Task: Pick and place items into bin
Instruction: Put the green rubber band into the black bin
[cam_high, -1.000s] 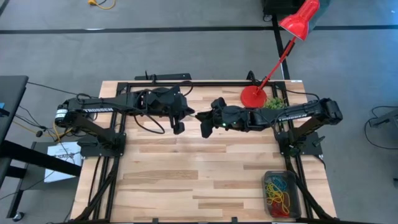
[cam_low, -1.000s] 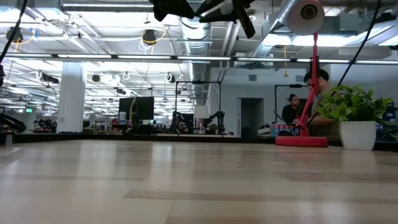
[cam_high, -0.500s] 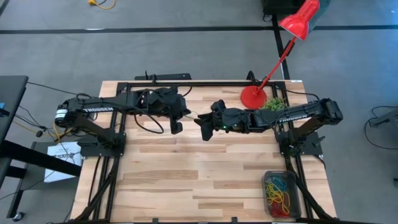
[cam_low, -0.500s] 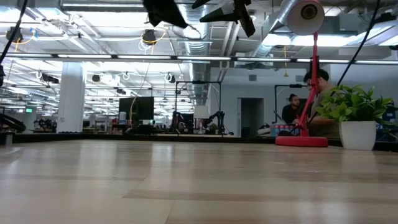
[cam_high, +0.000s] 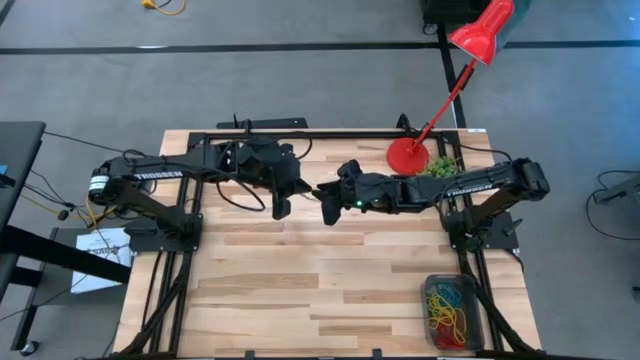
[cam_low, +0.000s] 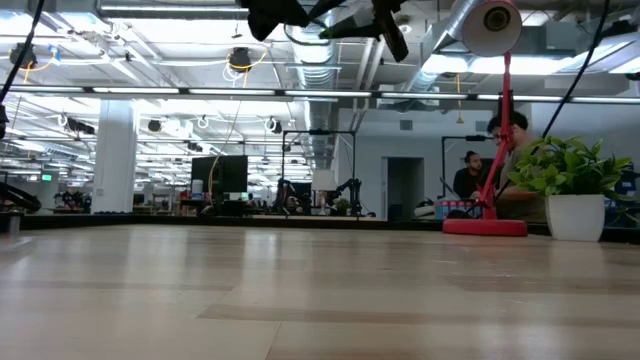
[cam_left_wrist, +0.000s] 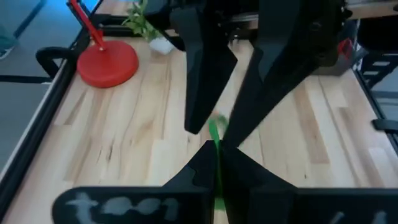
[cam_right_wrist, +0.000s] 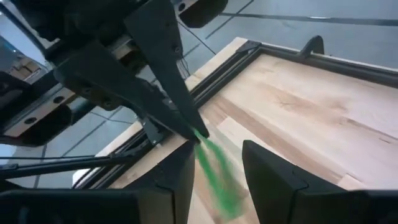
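Both arms meet high over the table's middle. My left gripper (cam_left_wrist: 217, 149) is shut on a thin green band (cam_left_wrist: 214, 129). My right gripper (cam_right_wrist: 217, 158) is open, with one finger on either side of that band (cam_right_wrist: 214, 158), tip to tip with the left one (cam_high: 303, 187). I cannot tell whether the right fingers touch the band. The bin (cam_high: 452, 310), a dark translucent tray, sits at the table's near right corner with several coloured bands lying in it. My left gripper pinches the green band between its two shut fingertips (cam_right_wrist: 194, 132). The fingers slant down toward the table's right. The band is lifted clear of the table and sticks out past the fingertips, into the gap of the right gripper.
A red lamp base (cam_high: 407, 155) and a small potted plant (cam_high: 440, 163) stand at the far right, behind the right arm. Black frame rails run along the table's sides. Bare wood (cam_high: 300, 270) lies under and in front of the grippers. People sit in the room beyond (cam_low: 468, 175).
The left gripper has wavered slightly toward the table's near side, staying tip to tip with the right one high above the table. The gap between the right fingertips has widened a little.
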